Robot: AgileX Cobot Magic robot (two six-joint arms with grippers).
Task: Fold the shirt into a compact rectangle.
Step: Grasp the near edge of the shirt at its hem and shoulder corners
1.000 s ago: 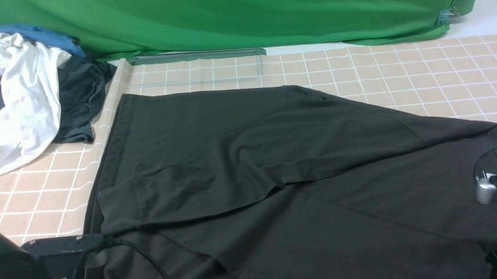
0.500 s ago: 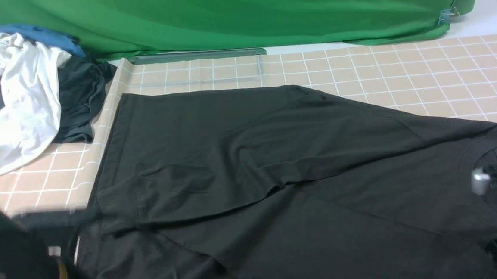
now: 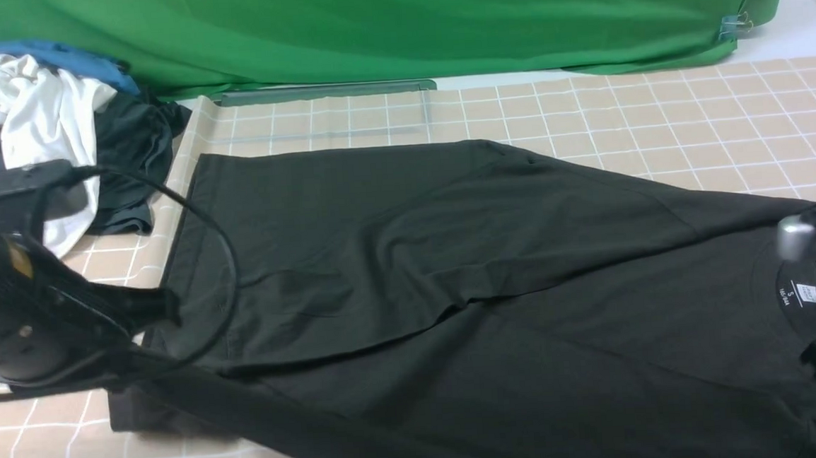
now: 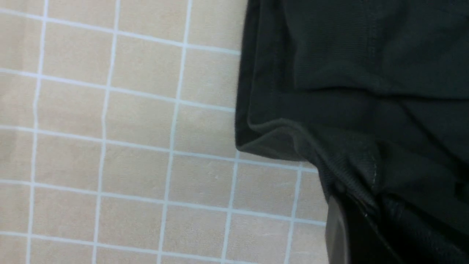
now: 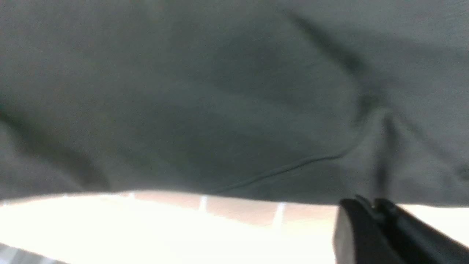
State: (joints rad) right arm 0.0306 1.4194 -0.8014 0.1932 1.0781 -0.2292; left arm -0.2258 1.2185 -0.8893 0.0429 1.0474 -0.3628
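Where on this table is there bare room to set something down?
Far right: bare checked cloth between the shirt and the green backdrop. Near-left corner: a strip beside the shirt's hem. Crowded: the far-left clothes pile, and the centre under the shirt.

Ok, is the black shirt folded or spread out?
Partly folded, no rectangle yet. The shirt has its far side doubled over the middle, but its near half and collar end lie spread out.
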